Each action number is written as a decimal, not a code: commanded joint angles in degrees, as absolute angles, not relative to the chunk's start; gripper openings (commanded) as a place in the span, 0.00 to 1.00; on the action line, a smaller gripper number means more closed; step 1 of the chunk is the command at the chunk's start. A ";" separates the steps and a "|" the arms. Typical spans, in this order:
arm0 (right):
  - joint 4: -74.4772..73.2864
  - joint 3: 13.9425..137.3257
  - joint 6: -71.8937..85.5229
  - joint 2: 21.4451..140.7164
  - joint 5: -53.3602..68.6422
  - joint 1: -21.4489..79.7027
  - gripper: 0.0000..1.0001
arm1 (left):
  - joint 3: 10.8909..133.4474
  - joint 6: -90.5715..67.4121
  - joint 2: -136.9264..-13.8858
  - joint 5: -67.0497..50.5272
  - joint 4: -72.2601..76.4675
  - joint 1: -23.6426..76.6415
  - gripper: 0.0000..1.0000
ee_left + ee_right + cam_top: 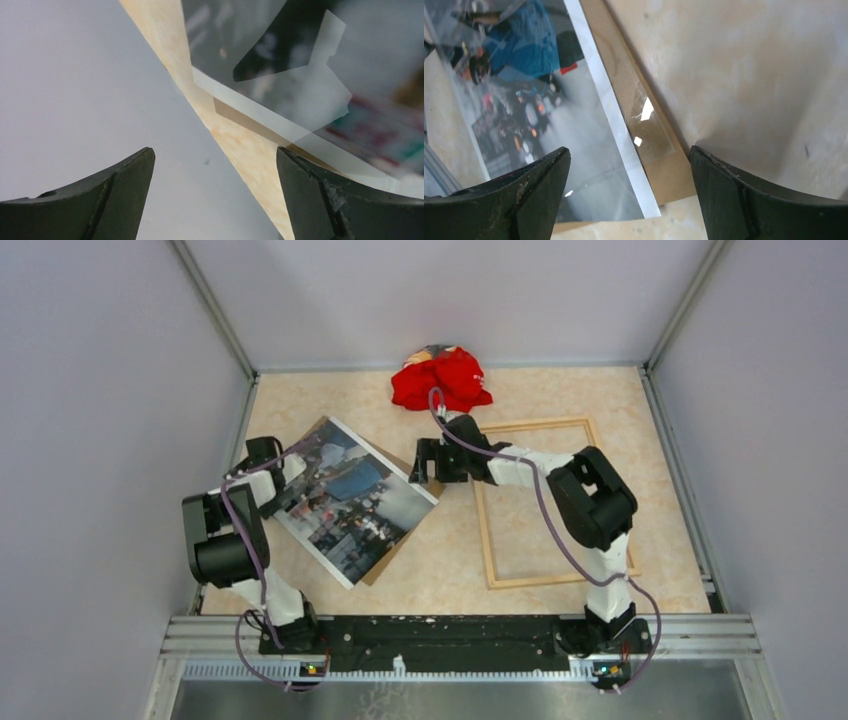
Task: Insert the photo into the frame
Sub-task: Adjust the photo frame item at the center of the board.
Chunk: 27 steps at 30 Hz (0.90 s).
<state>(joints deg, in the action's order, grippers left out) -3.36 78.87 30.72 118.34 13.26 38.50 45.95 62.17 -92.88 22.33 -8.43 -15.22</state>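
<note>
The photo (350, 498) looked thin, slick and floppy, so I'd have pinched its white border at a corner. Left gripper (215, 156) and right gripper (630, 156) both gaped wide, empty.

Red cloth (442, 378), brown backing board (624, 85)

The photo (549, 100) hides most of the brown board (671, 175) beneath it.

Left arm (225, 540), right arm (590, 505): black joint housings, white links. Purple cable (656, 625) looped along each. Black base blocks (290, 632). Fingers (744, 200): black, curved, edges scuffed, moulded seam visible.
</note>
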 commanded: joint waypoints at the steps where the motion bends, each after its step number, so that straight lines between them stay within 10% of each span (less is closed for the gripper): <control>1: 0.06 66.31 36.69 111.93 14.96 39.68 0.89 | 49.85 54.43 -100.60 21.32 -5.67 -11.06 0.98; 27: 7.56 53.50 46.37 105.72 17.32 40.67 0.87 | 69.63 43.16 -104.50 12.07 -25.89 -9.30 0.98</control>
